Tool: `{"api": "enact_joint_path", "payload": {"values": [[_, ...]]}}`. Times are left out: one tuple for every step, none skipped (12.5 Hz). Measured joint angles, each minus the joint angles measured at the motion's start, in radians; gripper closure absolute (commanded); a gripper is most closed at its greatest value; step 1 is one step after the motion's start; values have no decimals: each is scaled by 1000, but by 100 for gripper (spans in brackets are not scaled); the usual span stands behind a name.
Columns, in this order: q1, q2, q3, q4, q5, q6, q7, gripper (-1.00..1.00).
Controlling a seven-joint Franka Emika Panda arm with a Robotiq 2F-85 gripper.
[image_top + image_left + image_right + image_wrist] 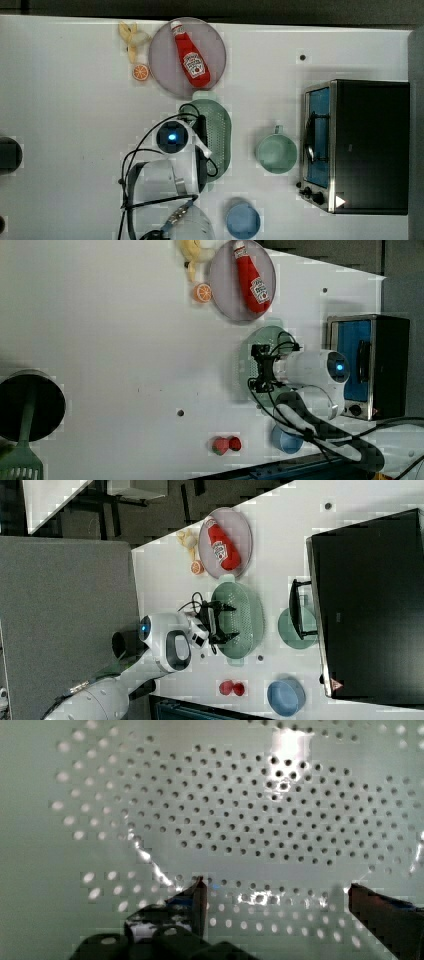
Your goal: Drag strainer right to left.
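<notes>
Claw (275, 892) stood wide open, fingers (197, 895) spread apart with nothing between them, pointing down into the strainer (240, 815). In the wrist view the perforated green floor lay directly under the tips; whether they touched it could not be told.

In the right view the claw (226, 622) hung over the strainer (245, 617), inside its rim on the side nearest the arm. In the top view the claw body covered the strainer's (220, 132) left part; in the left view the claw (263, 371) sat over the strainer (247, 357) likewise.

Just beyond one end of the strainer, away from the claw: plate (162, 62) with ketchup bottle (190, 54) lying on it. The strainer's tab met the plate's rim in the top view.

On the strainer's far side from the arm, a little apart: mug (276, 153).

Near the arm's base side: blue bowl (243, 220).

Farther past the mug: toaster oven (370, 145), door facing the mug.

Past the plate: orange slice (140, 72), then banana (131, 37).

Red strawberries (231, 688) lay beside the bowl in the right view.
</notes>
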Motion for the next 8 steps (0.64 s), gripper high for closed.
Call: {"api": "enact_joint_path", "payload": {"values": [[23, 2, 6, 4, 0, -20, 22, -100], [40, 7, 23, 12, 3, -16, 35, -100], [60, 7, 37, 12, 22, 1, 50, -100], [92, 12, 37, 20, 57, 2, 66, -100], [116, 20, 41, 39, 88, 1, 75, -100], [127, 26, 52, 59, 119, 1, 75, -100], [135, 35, 64, 78, 132, -8, 76, -100], [142, 40, 73, 92, 138, -30, 79, -100]]}}
